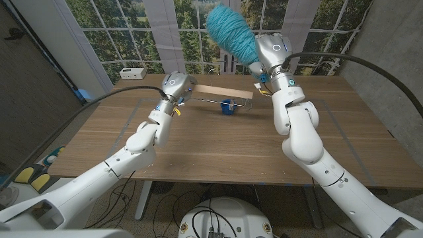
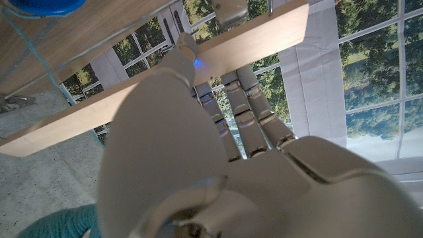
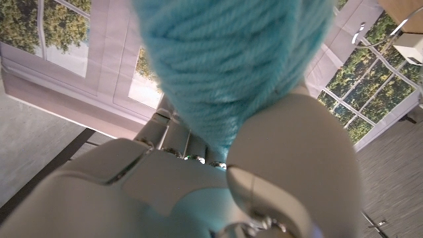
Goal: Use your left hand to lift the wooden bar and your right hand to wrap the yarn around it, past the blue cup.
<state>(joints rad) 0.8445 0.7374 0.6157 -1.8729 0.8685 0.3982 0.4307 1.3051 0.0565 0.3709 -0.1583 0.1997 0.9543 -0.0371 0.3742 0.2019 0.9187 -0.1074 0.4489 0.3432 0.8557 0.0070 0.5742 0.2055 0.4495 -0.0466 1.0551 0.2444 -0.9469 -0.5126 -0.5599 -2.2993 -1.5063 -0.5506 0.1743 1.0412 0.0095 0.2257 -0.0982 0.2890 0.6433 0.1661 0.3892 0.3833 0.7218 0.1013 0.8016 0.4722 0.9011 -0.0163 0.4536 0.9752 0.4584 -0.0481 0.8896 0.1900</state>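
My left hand grips the pale wooden bar near its left end; its fingers curl around the bar. The bar is held level above the far side of the table. A small blue cup stands just in front of the bar, and the cup has a thin teal strand running from it. My right hand is raised high and holds a big teal yarn skein above the bar's right end. The skein bulges out of that hand.
A white box sits at the table's back left corner. A thin metal rod runs under the bar. Windows stand right behind the wooden table. Cables hang from both arms.
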